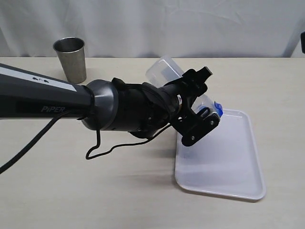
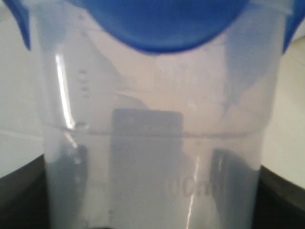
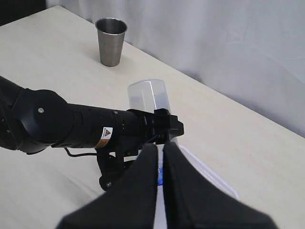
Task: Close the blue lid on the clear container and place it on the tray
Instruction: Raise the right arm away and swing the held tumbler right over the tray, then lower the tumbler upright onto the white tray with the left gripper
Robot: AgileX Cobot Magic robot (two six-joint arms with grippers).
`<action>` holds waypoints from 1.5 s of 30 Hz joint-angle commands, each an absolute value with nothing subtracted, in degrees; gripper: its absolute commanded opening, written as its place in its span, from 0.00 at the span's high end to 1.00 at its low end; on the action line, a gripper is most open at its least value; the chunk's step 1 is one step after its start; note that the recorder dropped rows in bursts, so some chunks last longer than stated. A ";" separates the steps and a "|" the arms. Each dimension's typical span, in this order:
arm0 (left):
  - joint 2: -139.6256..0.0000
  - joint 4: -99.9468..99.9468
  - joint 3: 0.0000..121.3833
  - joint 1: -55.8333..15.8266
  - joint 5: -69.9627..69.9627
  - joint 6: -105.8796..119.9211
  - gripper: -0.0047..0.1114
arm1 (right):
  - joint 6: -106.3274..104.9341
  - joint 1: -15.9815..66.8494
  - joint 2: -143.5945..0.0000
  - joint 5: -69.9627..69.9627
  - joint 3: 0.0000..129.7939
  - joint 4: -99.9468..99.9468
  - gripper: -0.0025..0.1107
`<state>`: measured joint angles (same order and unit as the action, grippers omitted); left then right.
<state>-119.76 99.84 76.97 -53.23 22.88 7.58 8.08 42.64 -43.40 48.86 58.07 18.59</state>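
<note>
Left wrist view was filled by the clear container (image 2: pixel 152 143), with a dark finger of the left gripper (image 1: pixel 200 101) on each side of its wall. That gripper was clamped across the canister's middle, probably because a grip there balances a tall, narrow body while leaving both ends free. Past the fingers, at the far end of the canister, the blue lid (image 2: pixel 157 24) sat over the mouth. Its flaps showed at the corners, but I could not tell whether they were snapped down.

From outside, the tray (image 1: pixel 224 157) lay nearest on the table (image 1: pixel 71 191). The canister was held above the tray's far left corner, steeply tilted, with the lidded end low over the white surface and the base raised up and away. The tilt looked like a result of the arm reaching in nearly level from the left. I judged that the canister would have to be stood upright or laid flat before release. The pictures did not show whether the lid touched the tray.

The right gripper (image 3: pixel 159 150) hung high off to the right of the tray with its fingers pressed together and nothing between them, well apart from the canister. I took this as staying out of the left arm's way.

Farther back stood the steel cup (image 1: pixel 70 57), upright and well apart from everything else. Behind it hung the white curtain (image 1: pixel 190 24).
</note>
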 commanded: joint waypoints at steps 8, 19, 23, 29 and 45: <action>-119.17 99.95 77.48 -53.46 20.20 -0.81 0.96 | 8.64 42.49 -43.13 48.02 57.78 18.94 0.94; -119.17 99.95 77.48 -53.46 17.99 4.81 0.96 | 8.64 42.49 -43.13 48.02 57.78 18.94 0.94; -119.17 99.95 77.48 -53.46 18.36 5.43 0.96 | 8.78 42.49 -43.13 48.02 57.78 18.94 0.94; -119.17 99.95 77.48 -53.46 9.94 -11.87 0.96 | 8.78 42.49 -43.13 48.02 57.78 18.49 0.94; -127.91 62.51 84.19 -40.33 -50.94 -40.16 0.96 | 10.29 42.49 -43.13 48.25 57.78 19.39 0.94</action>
